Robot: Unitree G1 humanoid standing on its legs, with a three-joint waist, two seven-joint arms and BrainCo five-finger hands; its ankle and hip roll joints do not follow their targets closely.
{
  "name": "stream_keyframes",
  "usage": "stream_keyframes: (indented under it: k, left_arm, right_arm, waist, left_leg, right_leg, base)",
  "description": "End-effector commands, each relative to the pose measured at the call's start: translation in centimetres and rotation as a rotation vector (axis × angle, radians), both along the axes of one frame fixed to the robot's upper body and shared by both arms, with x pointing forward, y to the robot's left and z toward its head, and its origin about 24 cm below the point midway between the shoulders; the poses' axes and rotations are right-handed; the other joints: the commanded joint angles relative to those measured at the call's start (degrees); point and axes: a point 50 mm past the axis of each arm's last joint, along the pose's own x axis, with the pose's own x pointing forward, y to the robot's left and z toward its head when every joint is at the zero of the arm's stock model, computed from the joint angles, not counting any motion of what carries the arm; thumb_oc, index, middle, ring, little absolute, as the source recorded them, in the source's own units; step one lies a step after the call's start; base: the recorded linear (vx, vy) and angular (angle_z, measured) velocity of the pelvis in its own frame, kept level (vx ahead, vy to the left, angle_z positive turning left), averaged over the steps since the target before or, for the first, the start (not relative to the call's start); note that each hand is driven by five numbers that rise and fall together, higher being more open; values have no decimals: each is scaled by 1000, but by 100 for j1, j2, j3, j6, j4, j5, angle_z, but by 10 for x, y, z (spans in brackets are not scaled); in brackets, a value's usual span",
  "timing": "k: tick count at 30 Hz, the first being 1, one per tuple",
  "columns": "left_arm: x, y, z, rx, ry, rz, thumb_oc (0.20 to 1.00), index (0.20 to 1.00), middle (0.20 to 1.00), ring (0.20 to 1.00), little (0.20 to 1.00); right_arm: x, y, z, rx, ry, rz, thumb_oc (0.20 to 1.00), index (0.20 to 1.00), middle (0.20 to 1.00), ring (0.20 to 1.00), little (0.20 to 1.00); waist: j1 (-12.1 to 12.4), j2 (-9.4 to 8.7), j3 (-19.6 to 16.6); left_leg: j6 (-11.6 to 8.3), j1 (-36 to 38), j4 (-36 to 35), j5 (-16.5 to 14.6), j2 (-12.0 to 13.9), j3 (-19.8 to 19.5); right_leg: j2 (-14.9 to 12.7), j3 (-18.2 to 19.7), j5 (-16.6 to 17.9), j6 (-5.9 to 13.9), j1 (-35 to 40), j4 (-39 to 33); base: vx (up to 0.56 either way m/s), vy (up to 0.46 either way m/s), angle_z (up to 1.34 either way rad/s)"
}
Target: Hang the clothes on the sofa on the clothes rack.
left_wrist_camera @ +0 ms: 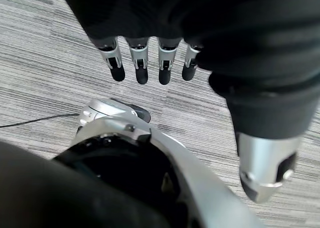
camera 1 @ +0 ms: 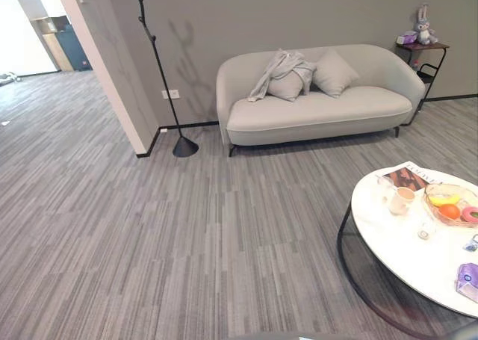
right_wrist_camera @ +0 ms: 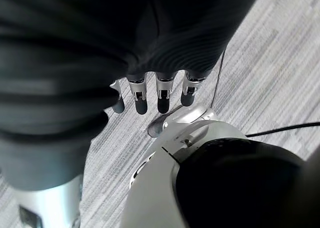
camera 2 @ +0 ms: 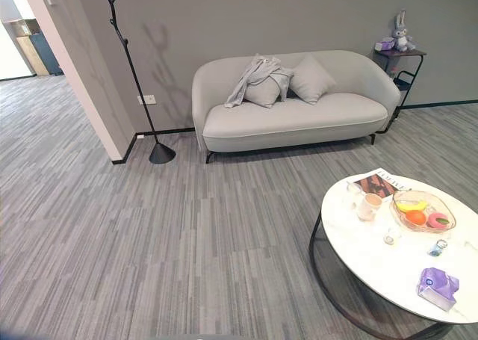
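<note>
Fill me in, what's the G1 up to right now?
Nothing is being handled yet. The grey garment is draped over a cushion on the sofa, and the black clothes rack stands bare to its left by the wall. The left hand and right hand hang open and empty above the carpet. The robot is across the room, beside a round white table.

A pale grey fabric garment (camera 1: 278,71) is draped on a light grey upholstered sofa (camera 1: 314,112); grey striped carpet (camera 1: 149,228) is seen beneath a black metal clothes rack (camera 1: 160,75).
</note>
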Motion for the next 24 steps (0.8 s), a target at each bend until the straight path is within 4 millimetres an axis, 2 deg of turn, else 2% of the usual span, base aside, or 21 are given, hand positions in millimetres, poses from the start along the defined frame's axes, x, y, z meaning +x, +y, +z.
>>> stream_keyframes:
  k: [1,7,8,14,24]
  left_arm:
    - [22,-16,-2,-29,-47,-9,1000,1000,1000,1000,1000]
    - [20,-17,-2,-28,-30,-134,1000,1000,1000,1000,1000]
    - [19,-17,-2,-35,-24,-158,1000,1000,1000,1000,1000]
    - [14,-13,-1,-32,1,-179,1000,1000,1000,1000,1000]
    - [14,-8,-1,-13,4,-188,1000,1000,1000,1000,1000]
  right_arm:
    - [1,12,-1,32,34,21,1000,1000,1000,1000,1000]
    - [5,9,0,27,19,42,1000,1000,1000,1000,1000]
    - [12,9,-1,23,-9,93,1000,1000,1000,1000,1000]
    - [13,11,-2,33,-17,167,1000,1000,1000,1000,1000]
    - [8,13,-2,43,-4,182,1000,1000,1000,1000,1000]
  waist:
    - [-29,-119,-91]
    - [-62,-120,-126]
    - [-82,-128,-153]
    - [-111,-165,-199]
    - [-71,-207,-215]
  left_leg:
    - [-286,-64,-227,25,137,-19]
    - [-269,0,-227,-15,127,-21]
    - [-267,59,-214,-47,141,-10]
    - [-270,111,-186,-70,173,13]
    - [-291,112,-149,-61,205,-39]
  right_leg:
    - [-413,-190,476,464,15,-539]
    - [-403,-150,458,451,63,-507]
    - [-396,-126,418,445,98,-461]
    - [-385,-104,363,430,132,-399]
    - [-348,-128,350,424,156,-418]
  base:
    - [-21,-5,-3]
    - [-5,-15,-4]
    - [11,-19,-5]
    - [7,-15,-3]
    - [6,-23,0]
